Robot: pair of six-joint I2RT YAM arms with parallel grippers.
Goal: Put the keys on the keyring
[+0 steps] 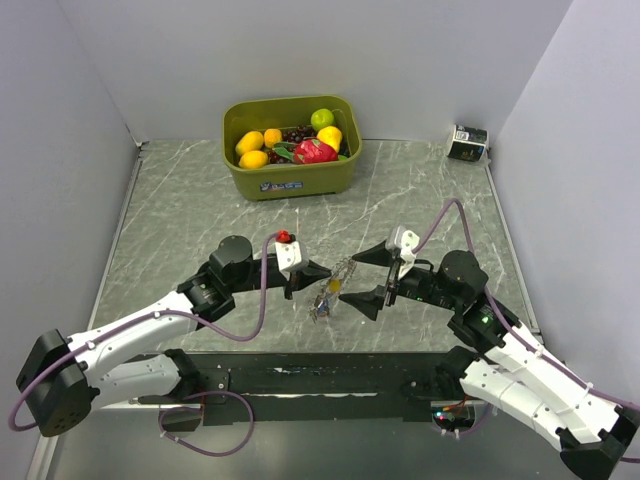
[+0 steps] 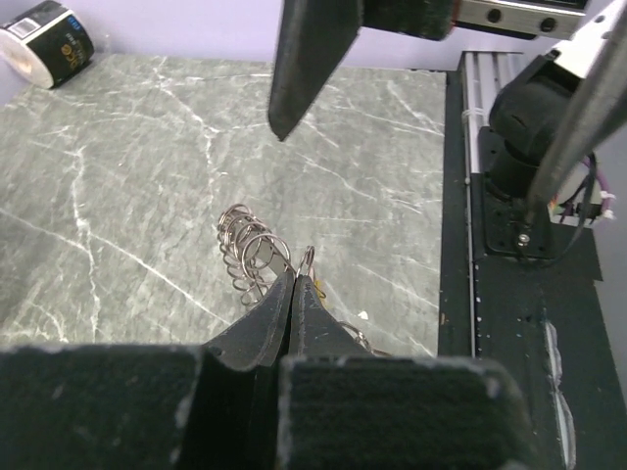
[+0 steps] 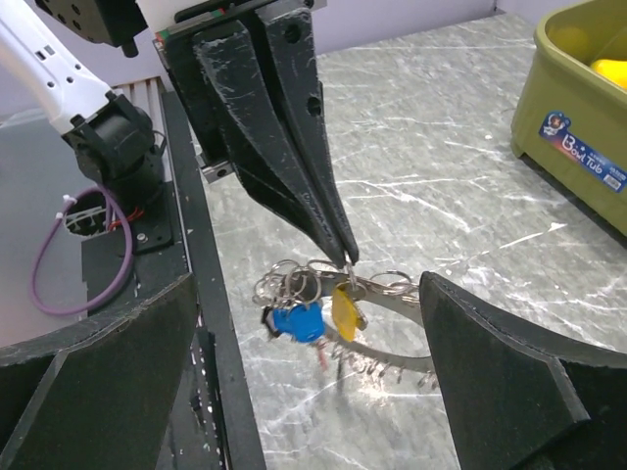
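Item under inspection: the keys (image 3: 315,315) are showing as one small bunch. One key is carrying a blue plastic head (image 3: 297,321) and one beside it a yellow head (image 3: 345,311). Further metal blades are lying lower in the bunch, and their heads cannot be told. The keyring (image 3: 287,284) is appearing as a cluster of thin silver split rings, overlapping one another at the top of the bunch.

Position: the bunch is hanging in the air above the middle of the grey marbled desk (image 3: 441,176), between the two arms. Its lowest part is not touching the desk.

The left tool (image 3: 346,257) is standing fully closed, its black fingertips pinching a ring at the top of the bunch, with the keys hanging directly beneath them.

The right tool (image 1: 358,281) is standing wide open, one finger on either side of the bunch and neither touching it.
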